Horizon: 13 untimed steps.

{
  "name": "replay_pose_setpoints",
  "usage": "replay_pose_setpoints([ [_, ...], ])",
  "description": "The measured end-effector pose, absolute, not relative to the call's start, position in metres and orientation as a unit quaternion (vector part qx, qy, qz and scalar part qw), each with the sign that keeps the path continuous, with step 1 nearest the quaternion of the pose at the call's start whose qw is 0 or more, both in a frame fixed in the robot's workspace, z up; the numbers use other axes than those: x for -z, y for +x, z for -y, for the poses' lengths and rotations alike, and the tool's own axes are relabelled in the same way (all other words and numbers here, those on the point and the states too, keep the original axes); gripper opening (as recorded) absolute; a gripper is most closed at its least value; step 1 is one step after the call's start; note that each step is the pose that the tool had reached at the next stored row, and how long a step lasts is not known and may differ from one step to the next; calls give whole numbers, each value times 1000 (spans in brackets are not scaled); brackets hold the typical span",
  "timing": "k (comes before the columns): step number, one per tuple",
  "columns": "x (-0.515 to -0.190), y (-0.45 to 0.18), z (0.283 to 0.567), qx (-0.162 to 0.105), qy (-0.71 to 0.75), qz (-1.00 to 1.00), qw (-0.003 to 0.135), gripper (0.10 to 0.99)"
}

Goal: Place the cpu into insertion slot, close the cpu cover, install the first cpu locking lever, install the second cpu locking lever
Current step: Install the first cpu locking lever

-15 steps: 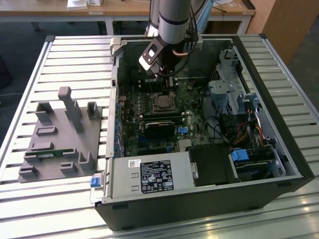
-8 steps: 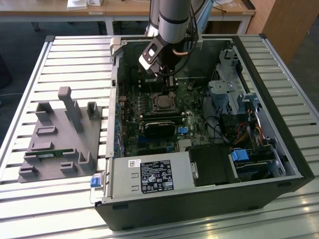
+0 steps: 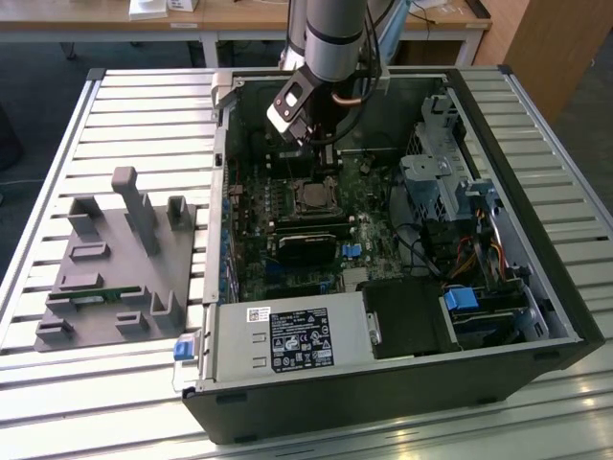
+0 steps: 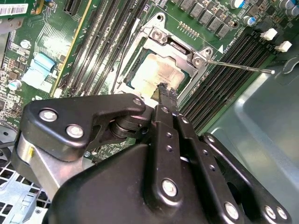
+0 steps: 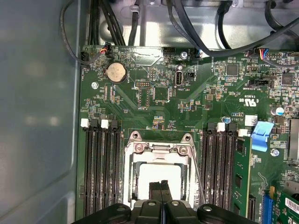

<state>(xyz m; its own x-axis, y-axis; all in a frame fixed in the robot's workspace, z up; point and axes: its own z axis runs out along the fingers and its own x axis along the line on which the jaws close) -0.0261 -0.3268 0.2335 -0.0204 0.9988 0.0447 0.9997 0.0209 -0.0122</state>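
In the exterior view my gripper (image 3: 326, 161) hangs inside the open computer case just above the insertion slot (image 3: 311, 197). Both wrist views show the fingers shut together with nothing between them, the gripper tip (image 4: 163, 89) (image 5: 161, 186) low over the cpu (image 4: 154, 70) (image 5: 159, 173). The cpu lies in the slot with its silver top showing. Over it lies the cpu cover (image 4: 180, 58) (image 5: 159, 153), a silver frame. One thin locking lever (image 4: 243, 66) (image 5: 198, 175) sticks out slanting from the socket's corner. I cannot tell whether the tip touches the chip.
Long black memory slots (image 5: 98, 172) (image 5: 217, 168) flank the socket. A black card (image 3: 306, 244), a drive cage (image 3: 436, 182) and the power supply (image 3: 287, 340) crowd the case. A grey fixture (image 3: 115, 259) lies on the slatted table at the exterior view's left.
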Motion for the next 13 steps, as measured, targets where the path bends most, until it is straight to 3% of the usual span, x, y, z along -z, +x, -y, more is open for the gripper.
replay_pose_setpoints([
  [13, -236, -26, 327, 11, -700, 714, 20, 106],
])
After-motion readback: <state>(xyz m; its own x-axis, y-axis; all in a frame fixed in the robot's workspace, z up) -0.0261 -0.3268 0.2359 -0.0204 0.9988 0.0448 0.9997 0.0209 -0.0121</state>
